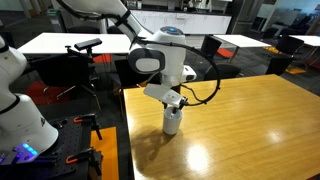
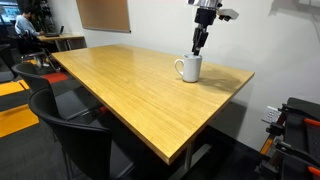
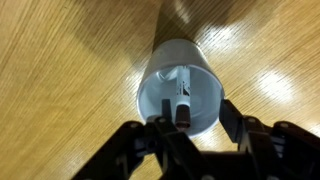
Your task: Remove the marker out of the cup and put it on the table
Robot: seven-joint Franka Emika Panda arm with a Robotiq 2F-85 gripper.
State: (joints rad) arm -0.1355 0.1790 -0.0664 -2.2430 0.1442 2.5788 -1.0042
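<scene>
One glossy honey-coloured wooden worktop [image 1: 250, 110] fills the middle of both exterior views. On it stands one small white-grey cylindrical cup [image 1: 172, 123], and the wrist view shows one thin pale marker with a dark end [image 3: 182, 103] inside it at frame centre. One black gripper [image 3: 190, 118] enters from the bottom edge there. At least two white-topped tables [image 1: 48, 42] sit along the top of an exterior view, and two black chairs [image 2: 80, 150] occupy another's lower left

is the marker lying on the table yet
No, the wrist view shows the marker standing inside the cup, dark end up.
</scene>
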